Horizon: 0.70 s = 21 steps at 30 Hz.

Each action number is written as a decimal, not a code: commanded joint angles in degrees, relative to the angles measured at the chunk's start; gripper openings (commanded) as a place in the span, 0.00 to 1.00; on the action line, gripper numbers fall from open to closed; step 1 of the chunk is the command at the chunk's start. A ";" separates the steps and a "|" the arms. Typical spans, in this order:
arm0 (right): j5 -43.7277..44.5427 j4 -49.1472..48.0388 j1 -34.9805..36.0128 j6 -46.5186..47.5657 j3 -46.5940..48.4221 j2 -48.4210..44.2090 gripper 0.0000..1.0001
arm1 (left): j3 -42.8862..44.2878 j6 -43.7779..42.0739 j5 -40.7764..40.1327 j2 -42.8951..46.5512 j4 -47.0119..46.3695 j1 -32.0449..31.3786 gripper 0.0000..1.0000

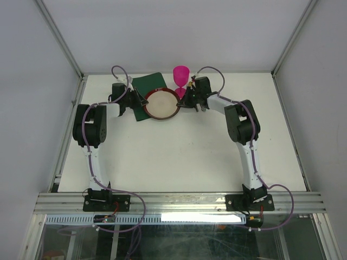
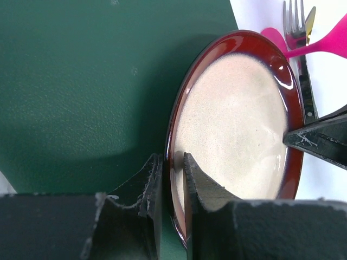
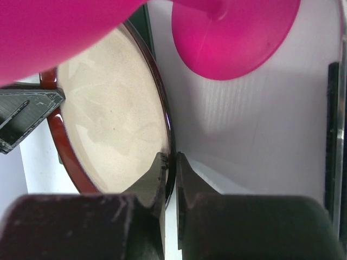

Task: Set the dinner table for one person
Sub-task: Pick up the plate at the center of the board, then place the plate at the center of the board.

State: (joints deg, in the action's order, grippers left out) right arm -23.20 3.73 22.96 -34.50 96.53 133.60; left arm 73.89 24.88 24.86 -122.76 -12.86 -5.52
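A round plate (image 1: 161, 104) with a dark red rim and a cream centre is at the back of the white dinner table (image 1: 179, 157), its left part over a dark green placemat (image 1: 144, 86). My left gripper (image 2: 172, 160) is shut on the plate's (image 2: 233, 124) left rim, one finger above it and one below. My right gripper (image 3: 171, 160) is shut on the opposite rim of the plate (image 3: 108, 108). The plate casts a shadow on the placemat (image 2: 81, 81). I cannot tell whether it rests on the mat or hangs just above it.
A pink goblet (image 1: 181, 77) stands just behind the plate's right side, its foot (image 3: 238, 38) close to my right gripper. A fork (image 2: 295, 21) with a dark handle lies on the table beyond the plate. Aluminium rails (image 1: 179, 201) edge the table.
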 commanded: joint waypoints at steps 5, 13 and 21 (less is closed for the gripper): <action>0.31 5.83 2.93 8.03 2.18 -7.67 0.00 | -0.04 -3.68 5.90 5.79 3.62 -2.68 0.08; 2.49 11.57 3.45 10.29 1.85 -11.71 0.00 | -0.73 -4.49 6.07 8.25 6.40 -3.16 0.07; 1.82 12.64 3.52 10.51 0.84 -11.54 0.00 | -0.59 -3.48 6.92 7.09 6.50 -4.29 0.04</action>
State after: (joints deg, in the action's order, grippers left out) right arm -19.03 19.29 24.16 -26.39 96.51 127.00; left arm 73.12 22.90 28.71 -119.20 -4.62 -6.79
